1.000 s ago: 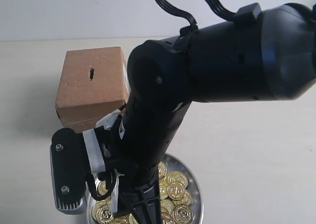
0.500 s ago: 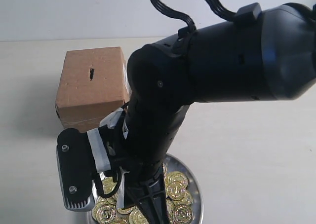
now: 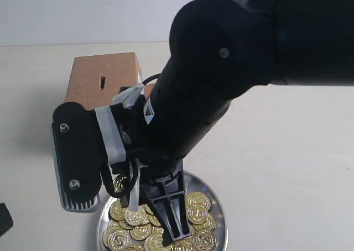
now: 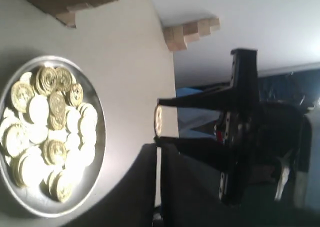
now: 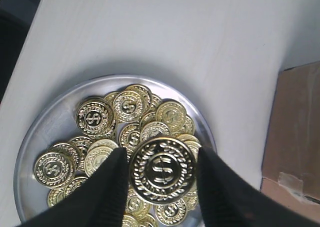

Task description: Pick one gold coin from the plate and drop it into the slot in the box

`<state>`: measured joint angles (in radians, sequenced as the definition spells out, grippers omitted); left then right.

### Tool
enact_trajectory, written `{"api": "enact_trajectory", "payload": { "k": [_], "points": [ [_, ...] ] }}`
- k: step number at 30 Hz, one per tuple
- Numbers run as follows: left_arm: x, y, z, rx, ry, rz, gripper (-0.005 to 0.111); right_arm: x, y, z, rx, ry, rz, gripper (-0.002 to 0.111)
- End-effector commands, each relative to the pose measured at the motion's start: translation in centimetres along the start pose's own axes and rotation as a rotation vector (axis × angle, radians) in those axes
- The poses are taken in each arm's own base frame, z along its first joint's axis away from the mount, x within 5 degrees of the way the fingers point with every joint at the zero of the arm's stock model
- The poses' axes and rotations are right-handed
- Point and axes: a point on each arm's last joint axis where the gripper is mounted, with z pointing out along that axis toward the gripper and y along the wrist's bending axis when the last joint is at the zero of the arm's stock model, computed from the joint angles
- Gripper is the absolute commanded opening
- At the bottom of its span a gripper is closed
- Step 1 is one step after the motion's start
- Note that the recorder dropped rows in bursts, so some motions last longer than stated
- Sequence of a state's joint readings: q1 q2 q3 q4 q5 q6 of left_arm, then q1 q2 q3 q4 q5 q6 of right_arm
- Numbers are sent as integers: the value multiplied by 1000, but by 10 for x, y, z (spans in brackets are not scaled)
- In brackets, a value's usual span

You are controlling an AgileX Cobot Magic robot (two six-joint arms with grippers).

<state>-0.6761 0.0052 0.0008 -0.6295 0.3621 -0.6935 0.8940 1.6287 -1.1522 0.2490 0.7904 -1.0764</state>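
Note:
My right gripper [image 5: 162, 169] is shut on a gold coin [image 5: 162, 170], gripped by its edges and held flat-on above the silver plate [image 5: 45, 122]. Several more gold coins [image 5: 129, 106] lie heaped in that plate. In the exterior view the right gripper [image 3: 176, 231] points down over the plate [image 3: 220, 215], near the front. The brown box [image 3: 88, 88] stands behind it, its dark slot [image 3: 103, 83] on top. In the left wrist view the held coin [image 4: 158, 121] shows edge-on, well off the plate [image 4: 100, 137]. My left gripper [image 4: 158, 182] is shut, a thin slit between its dark fingers.
The right arm's bulk [image 3: 232, 68] hides part of the box and the middle of the table. A black corner of something [image 3: 3, 218] shows at the left edge. Small stacked wooden blocks [image 4: 192, 31] sit at the table's far edge. A box corner [image 5: 295, 132] lies beside the plate.
The right arm has swung up and toward the camera, lifting its wrist and fingers higher above the plate. A black corner has appeared at the left edge.

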Motion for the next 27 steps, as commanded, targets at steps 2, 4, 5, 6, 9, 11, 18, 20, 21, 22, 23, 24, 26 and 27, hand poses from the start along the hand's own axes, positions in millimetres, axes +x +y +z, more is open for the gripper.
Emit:
{"api": "enact_trajectory", "payload": {
  "k": [2,4,5,6,9,11,18,20,21,22,23,24,26,27],
  "points": [
    [8,-2,-1,26,93,25,22,-5,1,-18,37,-51,13,27],
    [8,-3,-1,40,100,16,40,-7,2,-21,37,-68,24,27],
    [8,-4,-1,47,99,11,47,-7,3,-24,42,-76,25,27],
    [8,-4,-1,52,96,11,55,-8,3,-25,43,-79,26,27],
    [7,-5,-1,60,87,2,57,-9,4,-29,44,-98,37,27],
    [8,-6,-1,68,91,6,51,-9,4,-29,46,-101,38,27],
    [7,-16,5,43,136,49,49,-9,5,-30,42,-99,35,27],
    [4,-24,8,22,135,83,49,-9,5,-30,42,-99,35,27],
    [1,-27,11,6,131,97,49,-9,5,-32,45,-102,34,27],
    [-1,-30,14,-14,127,109,49,-9,5,-32,45,-102,34,27],
    [-3,-32,17,-32,125,119,49,-10,5,-32,47,-103,34,27],
    [-5,-33,22,-59,123,121,49,-10,5,-33,49,-105,33,27],
    [-8,-32,31,-123,137,123,49,-10,5,-34,50,-106,33,27],
    [-9,-31,36,-158,146,110,49,-10,5,-34,50,-106,33,27]
  ]
}}
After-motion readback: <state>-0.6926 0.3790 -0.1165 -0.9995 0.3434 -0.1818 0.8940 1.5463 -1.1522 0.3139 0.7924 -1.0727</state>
